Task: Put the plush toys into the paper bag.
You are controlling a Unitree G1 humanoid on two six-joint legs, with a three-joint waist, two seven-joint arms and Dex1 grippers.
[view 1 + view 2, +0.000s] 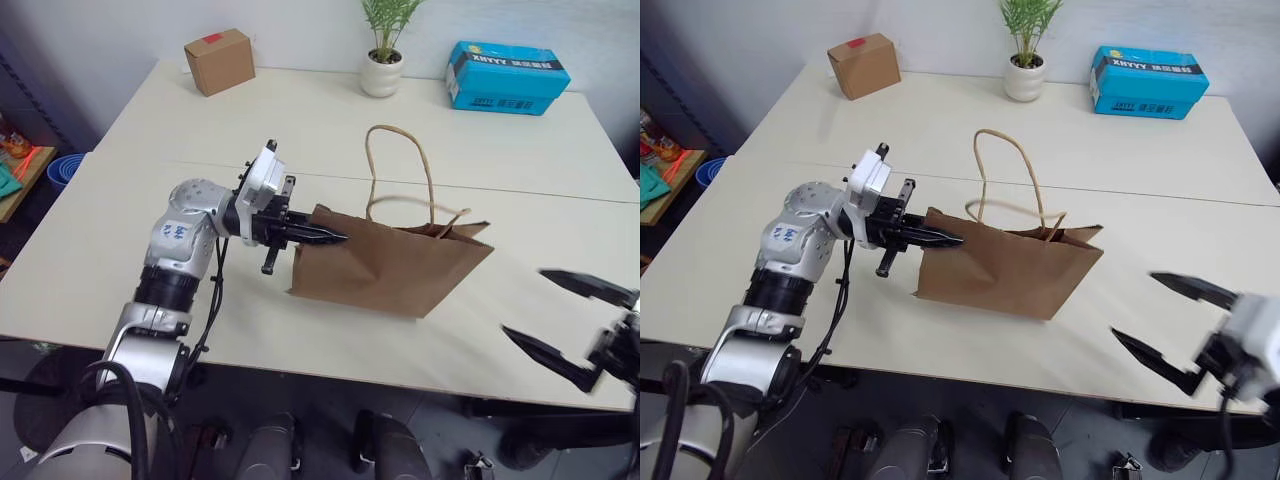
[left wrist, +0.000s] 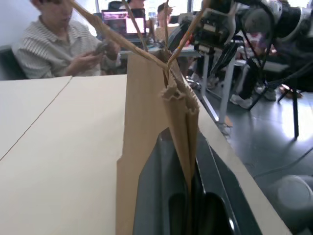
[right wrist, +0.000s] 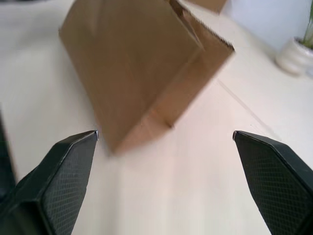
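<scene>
Left eye view first: our left tool [image 1: 335, 237] is pinched together on the top edge of the paper bag [image 1: 390, 265] at its left end, apparently to steady it or hold its mouth. That bag stands near the middle of the bench [image 1: 120, 220], handles up. Our right tool [image 1: 570, 325] hangs off the bench's near right edge with its fingers wide apart and nothing in them, well apart from the bag.

Left wrist view: both fingers [image 2: 161, 196] press a fold of brown paper between them (a person sits beyond the bench).

Right wrist view: spread fingertips [image 3: 68, 166] frame the bag's side; we judge this arm free to fetch toys, though we see no plush toys here.
</scene>
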